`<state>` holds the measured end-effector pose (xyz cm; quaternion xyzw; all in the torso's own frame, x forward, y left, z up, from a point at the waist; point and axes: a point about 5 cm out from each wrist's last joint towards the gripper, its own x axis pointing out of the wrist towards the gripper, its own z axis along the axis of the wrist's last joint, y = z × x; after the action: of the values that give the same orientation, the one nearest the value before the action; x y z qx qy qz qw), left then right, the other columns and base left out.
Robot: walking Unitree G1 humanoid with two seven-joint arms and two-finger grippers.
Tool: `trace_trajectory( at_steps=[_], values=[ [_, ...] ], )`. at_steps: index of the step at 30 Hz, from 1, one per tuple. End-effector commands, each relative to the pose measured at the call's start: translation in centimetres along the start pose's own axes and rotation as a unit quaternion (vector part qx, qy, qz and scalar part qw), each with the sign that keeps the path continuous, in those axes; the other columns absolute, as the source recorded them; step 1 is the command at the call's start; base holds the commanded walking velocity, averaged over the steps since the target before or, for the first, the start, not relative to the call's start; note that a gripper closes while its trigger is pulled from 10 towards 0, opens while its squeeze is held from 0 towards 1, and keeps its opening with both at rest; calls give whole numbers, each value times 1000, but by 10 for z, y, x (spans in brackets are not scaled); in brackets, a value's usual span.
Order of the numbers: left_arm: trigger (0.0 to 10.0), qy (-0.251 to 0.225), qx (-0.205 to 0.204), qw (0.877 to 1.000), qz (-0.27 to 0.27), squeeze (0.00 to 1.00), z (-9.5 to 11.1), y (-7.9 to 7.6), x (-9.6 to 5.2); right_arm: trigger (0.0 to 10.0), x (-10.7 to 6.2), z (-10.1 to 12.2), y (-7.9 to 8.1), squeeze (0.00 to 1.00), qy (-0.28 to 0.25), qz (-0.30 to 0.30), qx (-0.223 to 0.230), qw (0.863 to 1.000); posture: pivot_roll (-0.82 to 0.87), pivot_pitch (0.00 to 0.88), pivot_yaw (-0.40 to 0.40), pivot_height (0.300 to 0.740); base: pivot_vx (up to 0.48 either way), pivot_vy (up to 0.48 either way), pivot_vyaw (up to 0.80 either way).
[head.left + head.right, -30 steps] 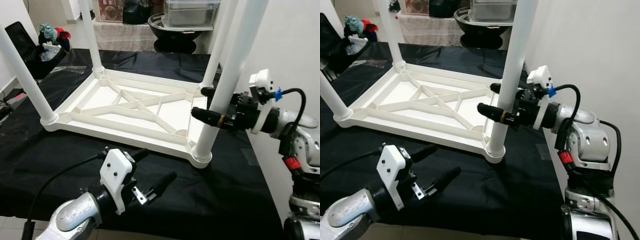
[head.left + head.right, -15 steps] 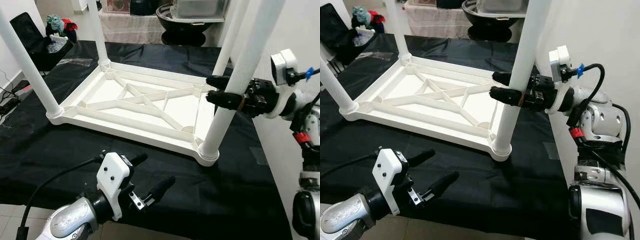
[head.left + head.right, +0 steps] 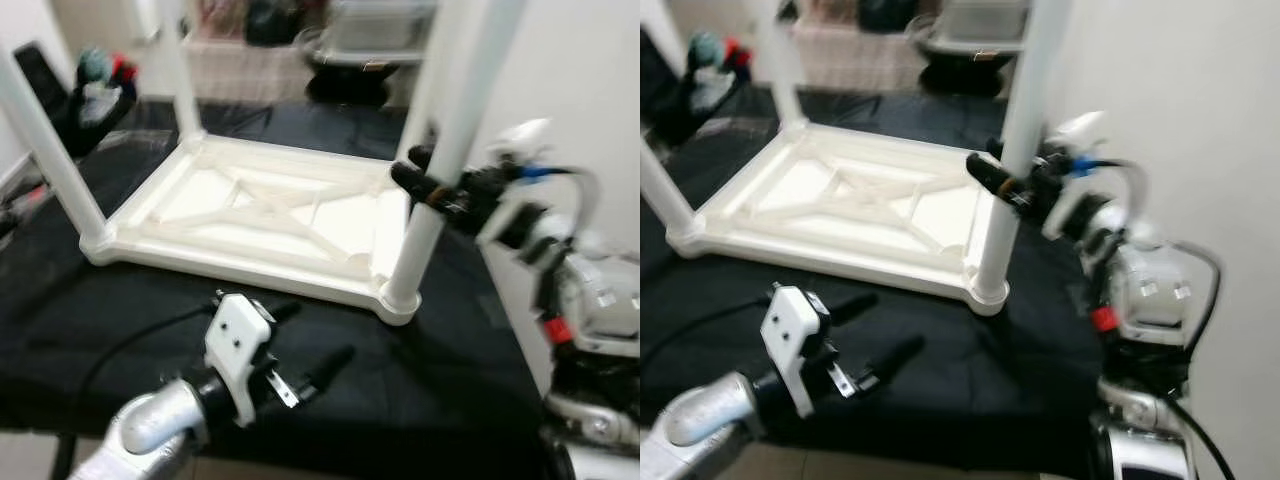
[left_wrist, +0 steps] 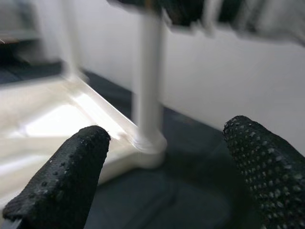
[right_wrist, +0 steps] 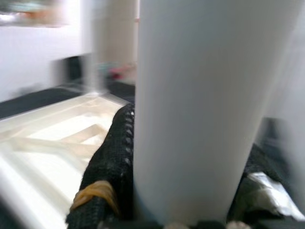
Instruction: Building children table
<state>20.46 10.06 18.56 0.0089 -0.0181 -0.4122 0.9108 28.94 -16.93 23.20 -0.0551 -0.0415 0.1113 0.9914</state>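
- The left pincer hovers low over the near edge of the black surface, fingers spread and holding nothing. It sits much as it did a second ago, idle while the other arm works.
- Just beyond it lies the white table, upside down on the surface, underside ribs showing and legs pointing up.
- The right pincer is pinching the near right leg, one black finger on each side partway up. In the right wrist view the leg is pressed between the fingers.
- Since half a second ago the whole picture has shifted and blurred, so the head has moved. The grip on the leg looks unchanged and the leg's foot remains in its corner socket.
- My guess: this leg is being pushed or twisted home. All four legs appear to be standing, so the build looks nearly done.
- Farther back, blurred, are a dark chair with bright things on it, and a low shelf.
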Motion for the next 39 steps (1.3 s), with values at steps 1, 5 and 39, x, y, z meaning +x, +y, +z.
trace_trajectory(
  at_steps=[1, 5, 39],
  values=[
    [10000, 6, 5, 1000, 3, 0, -3, 3, 1, 0, -19, -69, -1, 0, 200, -51, -18, 978, -59, 54, -62, 740, 0, 0, 0],
    [10000, 1, 7, 1000, -6, 0, -4, 2, 7, 0, -14, -71, 20, 0, 195, -15, -19, 980, -70, 27, -75, 740, 0, 0, 0],
    [10000, 15, 5, 1000, 8, 0, -4, -3, -10, 10000, 2, 42, -53, 0, 6, 440, -69, 895, 24, 121, -48, 740, 0, 0, 0]
  ],
)
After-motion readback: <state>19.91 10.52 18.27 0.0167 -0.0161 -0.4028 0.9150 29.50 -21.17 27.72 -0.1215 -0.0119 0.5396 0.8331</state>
